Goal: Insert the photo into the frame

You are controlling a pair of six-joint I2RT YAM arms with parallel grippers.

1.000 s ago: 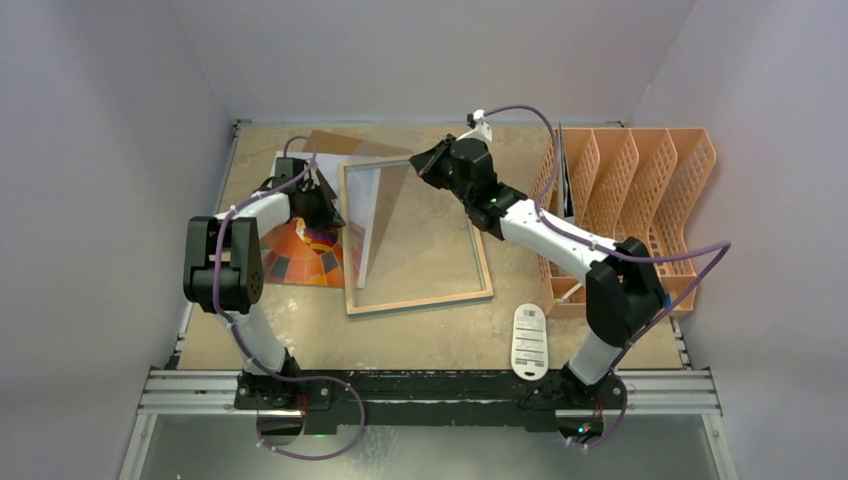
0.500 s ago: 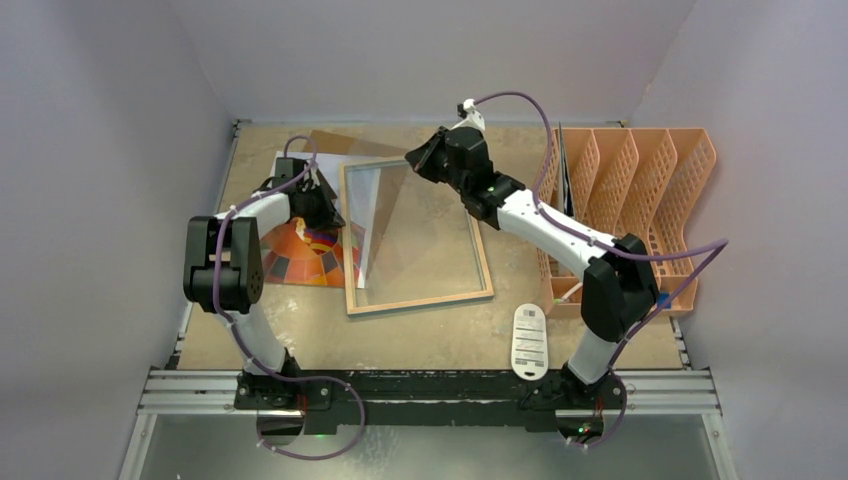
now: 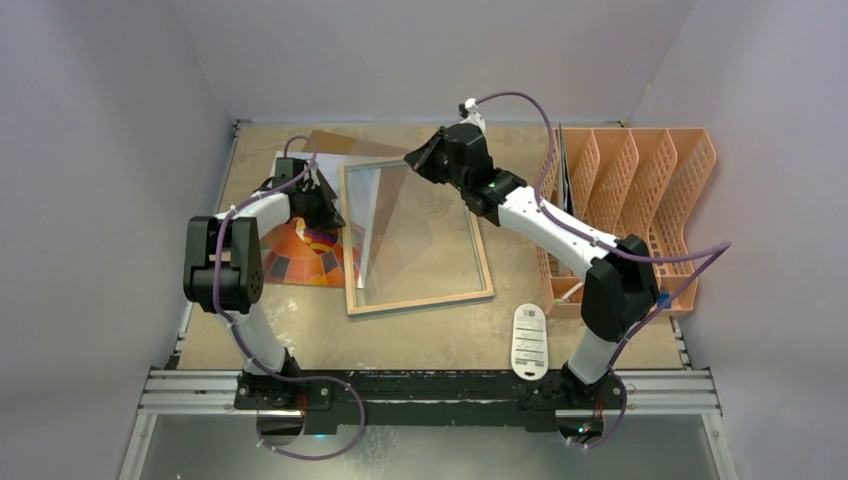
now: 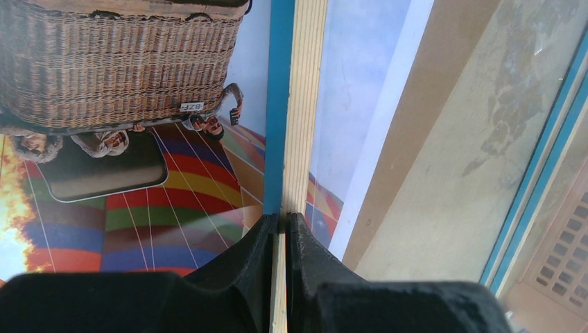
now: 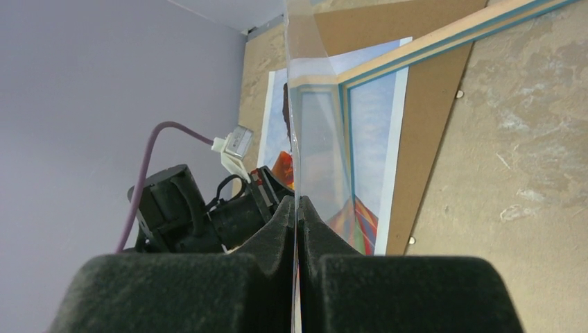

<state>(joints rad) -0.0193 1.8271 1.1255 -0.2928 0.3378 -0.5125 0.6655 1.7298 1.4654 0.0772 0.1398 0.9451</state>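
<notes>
wrist views alone, left fingers (image 4: pixel 244 272) gripping frame (image 4: pixel 306 104), right fingers (image 5: pixel 272 239) gripping pane (image 5: pixel 313 139)

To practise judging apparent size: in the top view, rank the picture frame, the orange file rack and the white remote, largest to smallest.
1. orange file rack, though it stands taller, nearer the camera, so unsure.
2. picture frame.
3. white remote, clearly smallest.

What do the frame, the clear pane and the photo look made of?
The frame looks like light wood: straight grain on its bare edge, front painted bright blue. The clear pane is a thin see-through sheet with reflections; glass or acrylic, cannot tell. The photo is likely paper, colour-printed with a white border.
</notes>
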